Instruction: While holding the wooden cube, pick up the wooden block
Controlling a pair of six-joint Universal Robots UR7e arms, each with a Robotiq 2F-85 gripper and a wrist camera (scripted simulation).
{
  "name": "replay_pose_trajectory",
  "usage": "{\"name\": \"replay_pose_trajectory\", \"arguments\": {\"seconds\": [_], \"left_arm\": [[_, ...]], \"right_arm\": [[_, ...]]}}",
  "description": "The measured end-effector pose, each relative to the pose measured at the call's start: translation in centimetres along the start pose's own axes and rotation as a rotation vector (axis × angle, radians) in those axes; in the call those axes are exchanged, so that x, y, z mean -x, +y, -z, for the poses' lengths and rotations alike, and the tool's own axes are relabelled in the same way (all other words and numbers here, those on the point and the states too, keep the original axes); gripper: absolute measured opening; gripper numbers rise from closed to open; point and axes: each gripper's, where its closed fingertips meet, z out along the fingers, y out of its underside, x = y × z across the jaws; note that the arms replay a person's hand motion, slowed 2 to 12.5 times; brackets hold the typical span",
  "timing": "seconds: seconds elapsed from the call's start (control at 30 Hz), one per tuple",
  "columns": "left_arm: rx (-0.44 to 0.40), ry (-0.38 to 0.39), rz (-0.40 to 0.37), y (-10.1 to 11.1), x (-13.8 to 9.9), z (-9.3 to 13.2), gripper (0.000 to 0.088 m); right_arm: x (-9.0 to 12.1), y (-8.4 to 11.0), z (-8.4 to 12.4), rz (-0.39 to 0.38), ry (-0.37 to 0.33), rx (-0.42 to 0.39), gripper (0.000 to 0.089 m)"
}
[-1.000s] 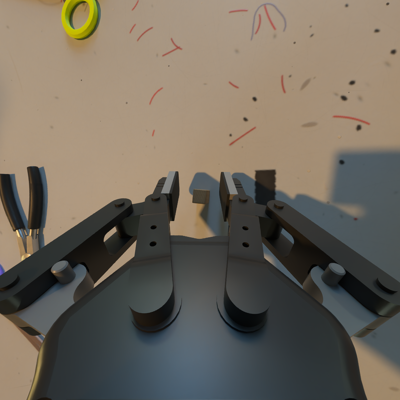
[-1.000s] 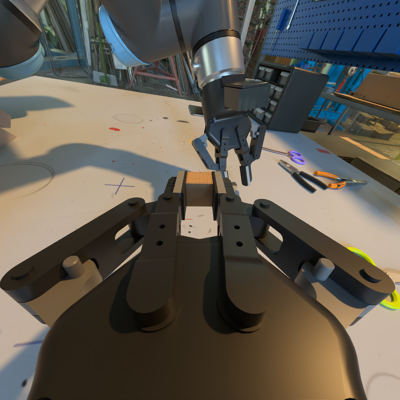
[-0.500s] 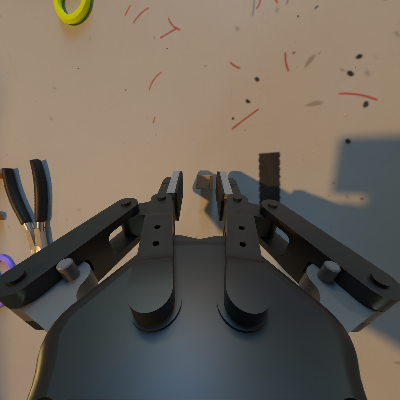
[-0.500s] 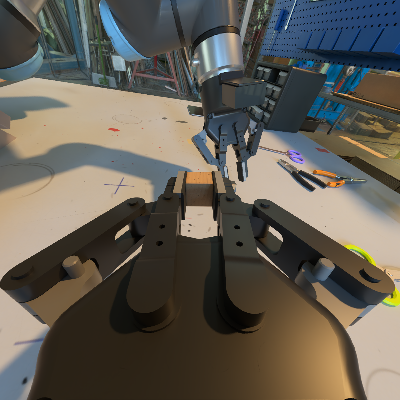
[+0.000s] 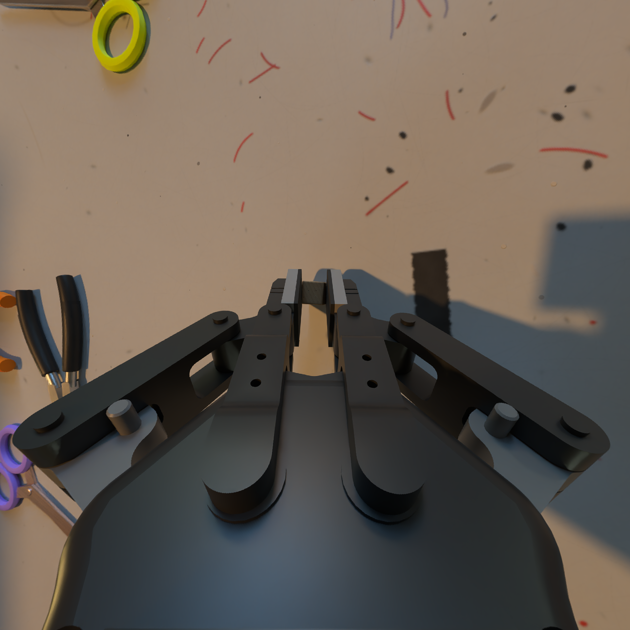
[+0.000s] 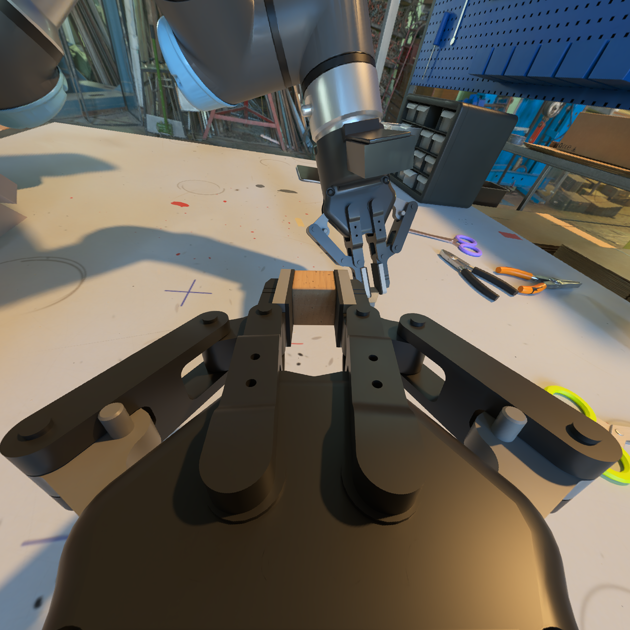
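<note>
In the left wrist view my left gripper (image 5: pixel 313 286) points straight down at the beige table (image 5: pixel 306 153). It is shut on the small wooden block (image 5: pixel 313 292), which is held between the fingertip pads. The right wrist view shows that gripper (image 6: pixel 373 283) low over the table with the block (image 6: pixel 374 298) at its tips. I cannot tell whether the block touches the table. My right gripper (image 6: pixel 313 289) is shut on the larger wooden cube (image 6: pixel 313 301) and holds it above the table, just in front of the left gripper.
A pair of yellow-handled scissors (image 5: pixel 119 34) lies at the far left. It also shows in the right wrist view (image 6: pixel 576 402). Black-handled pliers (image 5: pixel 51 337), orange pliers (image 6: pixel 535 281) and purple scissors (image 6: pixel 468 245) lie beside the left arm. A black drawer cabinet (image 6: pixel 453 156) stands at the back.
The left gripper's fingers have closed from open around the small block to shut on it. The right gripper has stayed still with the cube.
</note>
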Motion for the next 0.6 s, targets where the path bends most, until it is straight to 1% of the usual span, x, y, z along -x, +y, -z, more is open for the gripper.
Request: {"name": "replay_pose_trajectory", "arguments": {"seconds": [0.37,0.6], "left_arm": [[-0.045,0.031,0.115,-0.25,0.26,-0.25,0.0129],[-0.042,0.057,0.137,-0.30,0.25,-0.31,0.0126]], "right_arm": [[0.05,-0.13,0.02,0.002,-0.001,-0.002,0.0199],[0.08,-0.08,-0.10,0.001,-0.005,-0.002,0.0200]]}}
